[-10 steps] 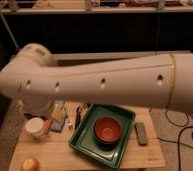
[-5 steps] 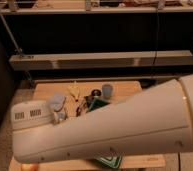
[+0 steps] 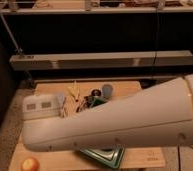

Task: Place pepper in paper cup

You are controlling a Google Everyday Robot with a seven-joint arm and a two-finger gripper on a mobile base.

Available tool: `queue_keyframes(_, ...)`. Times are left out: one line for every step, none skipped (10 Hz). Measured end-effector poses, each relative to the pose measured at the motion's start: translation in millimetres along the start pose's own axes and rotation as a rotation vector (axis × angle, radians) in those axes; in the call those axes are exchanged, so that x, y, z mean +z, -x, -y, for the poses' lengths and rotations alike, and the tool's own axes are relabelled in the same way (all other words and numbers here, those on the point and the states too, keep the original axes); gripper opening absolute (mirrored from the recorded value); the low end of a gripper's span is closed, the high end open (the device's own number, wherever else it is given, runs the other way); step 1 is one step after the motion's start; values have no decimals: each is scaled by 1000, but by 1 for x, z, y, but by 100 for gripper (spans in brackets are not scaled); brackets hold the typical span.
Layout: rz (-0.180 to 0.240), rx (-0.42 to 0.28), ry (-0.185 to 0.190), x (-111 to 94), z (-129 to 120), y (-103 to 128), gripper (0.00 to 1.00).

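My white arm (image 3: pixel 120 125) lies across the lower half of the camera view and covers most of the wooden table (image 3: pixel 50 89). The gripper is out of view; only the arm's boxy white end (image 3: pixel 40 107) shows at the left. The paper cup (image 3: pixel 60 98) stands on the table's left part, just behind that end. A slim reddish sliver (image 3: pixel 81 106), likely the pepper, pokes out above the arm's edge near the table's middle; most of it is hidden.
A pale yellow elongated item (image 3: pixel 74 90), a dark bunch (image 3: pixel 95 94) and a grey-blue cup (image 3: pixel 107 90) sit at the table's back. The green tray (image 3: pixel 106 155) shows under the arm. An orange fruit (image 3: pixel 30 164) lies front left. Dark shelving stands behind.
The arm has swung down from the top of the view to lie across the table, hiding the tray's bowl. The table still appears in the same place in the view.
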Motion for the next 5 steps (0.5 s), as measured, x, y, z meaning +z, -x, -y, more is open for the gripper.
queue_keyframes(13,3,-4,11,-1,-17,80)
queue_keyframes(26,-7,-4,26,0,-40,80)
queue_keyframes(33,-19,4,36,2,-52,80)
queue_keyframes(43,-33,12,47,5,-61,80)
queue_keyframes(58,-37,14,57,5,-67,80)
